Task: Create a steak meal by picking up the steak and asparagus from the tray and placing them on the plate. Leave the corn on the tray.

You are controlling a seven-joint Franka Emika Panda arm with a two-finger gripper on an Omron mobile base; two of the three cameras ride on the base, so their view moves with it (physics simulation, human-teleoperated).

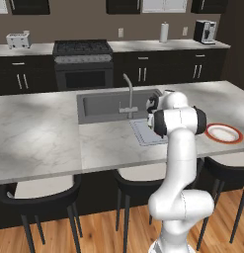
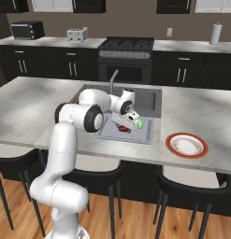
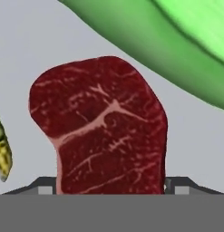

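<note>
The steak (image 3: 104,131), dark red and marbled, lies flat on the pale tray (image 3: 22,45) directly under my hand. My gripper (image 3: 111,188) is open and straddles it, with one fingertip (image 3: 46,185) just outside each edge of the steak's near end. The bright green corn (image 3: 177,50) lies just beyond the steak. At the left edge of the hand view is the asparagus (image 3: 2,149) tip. In the right base view the gripper (image 2: 128,125) hangs low over the tray (image 2: 145,135), with the steak (image 2: 125,129) and the corn (image 2: 140,123) beside it. The red-rimmed plate (image 2: 186,145) sits to the tray's right.
The dark sink (image 2: 149,100) with its faucet (image 2: 112,77) lies just behind the tray. The plate (image 1: 223,133) is near the counter's front edge. Black stools stand under that edge. The stove and cabinets line the far wall.
</note>
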